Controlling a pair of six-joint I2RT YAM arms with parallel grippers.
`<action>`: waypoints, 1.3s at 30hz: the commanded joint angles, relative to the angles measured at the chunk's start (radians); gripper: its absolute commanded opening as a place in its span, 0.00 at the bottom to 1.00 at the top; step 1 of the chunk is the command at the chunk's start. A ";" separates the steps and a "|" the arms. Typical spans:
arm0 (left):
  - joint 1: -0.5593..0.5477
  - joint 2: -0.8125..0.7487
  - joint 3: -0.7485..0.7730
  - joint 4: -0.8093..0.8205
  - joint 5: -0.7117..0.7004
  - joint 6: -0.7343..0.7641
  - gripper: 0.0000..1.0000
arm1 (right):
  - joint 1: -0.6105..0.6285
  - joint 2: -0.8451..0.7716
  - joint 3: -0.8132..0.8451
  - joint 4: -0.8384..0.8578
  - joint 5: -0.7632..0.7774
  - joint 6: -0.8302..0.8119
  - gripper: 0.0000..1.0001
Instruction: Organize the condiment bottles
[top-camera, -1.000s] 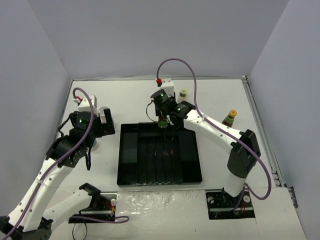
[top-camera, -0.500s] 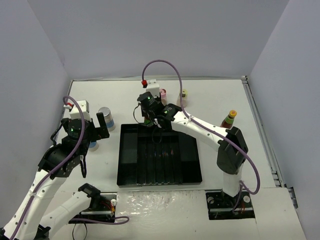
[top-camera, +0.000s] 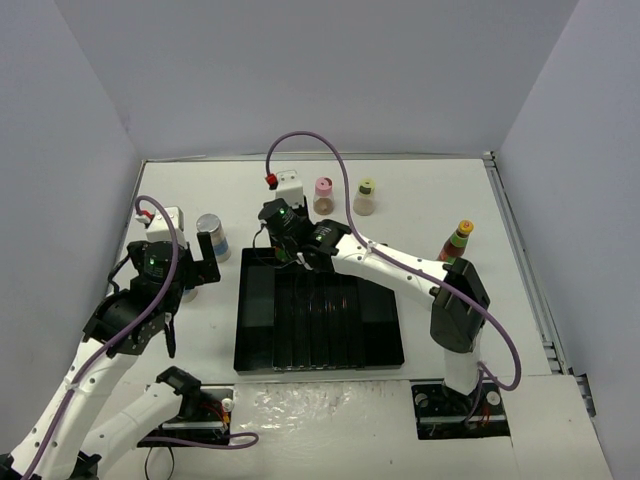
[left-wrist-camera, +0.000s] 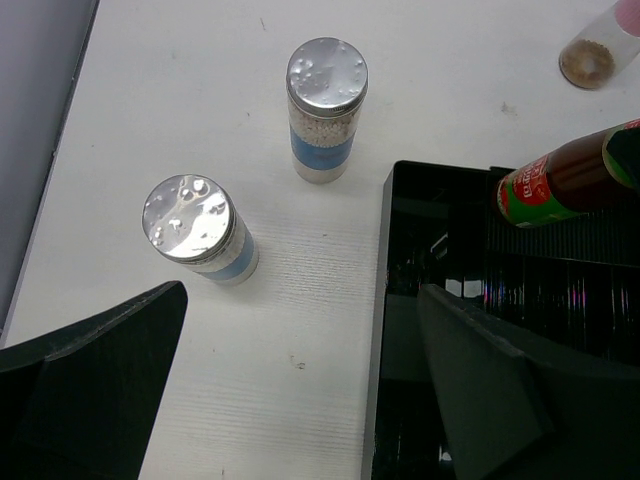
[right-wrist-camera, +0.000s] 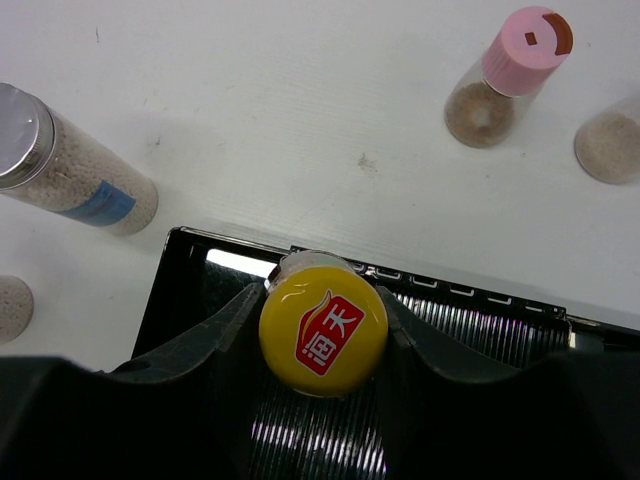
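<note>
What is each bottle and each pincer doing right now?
Right pincer, shut on the gripped orange-capped bottle above the black tray.
Left pincer, open, holding nothing.
Near shaker, upright on the table.
Far shaker, upright on the table.
Pink-capped bottle, upright on the table.
Yellow-green-capped bottle, upright on the table.
Other orange-capped bottle, upright on the table.

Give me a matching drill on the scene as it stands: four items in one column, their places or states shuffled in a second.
Column one
1. pink-capped bottle
2. silver-lidded shakers
3. right gripper
4. left gripper

Column two
A. shut on an orange-capped bottle over the black tray, at its far edge
B. open, holding nothing
C. upright on the table, left of the tray
D. upright beyond the tray, beside the yellow-green-capped bottle

Pairs: 1-D, 2-C, 3-A, 4-B
</note>
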 joint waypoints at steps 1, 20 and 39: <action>0.007 -0.004 0.021 0.037 -0.021 0.013 0.97 | 0.003 -0.038 -0.006 0.078 0.072 0.036 0.00; 0.006 -0.011 0.001 0.036 -0.026 0.016 0.97 | 0.014 -0.003 -0.038 0.075 0.098 0.053 0.09; 0.006 -0.009 -0.003 0.039 -0.023 0.019 0.97 | 0.033 -0.072 -0.009 0.013 0.119 0.045 0.69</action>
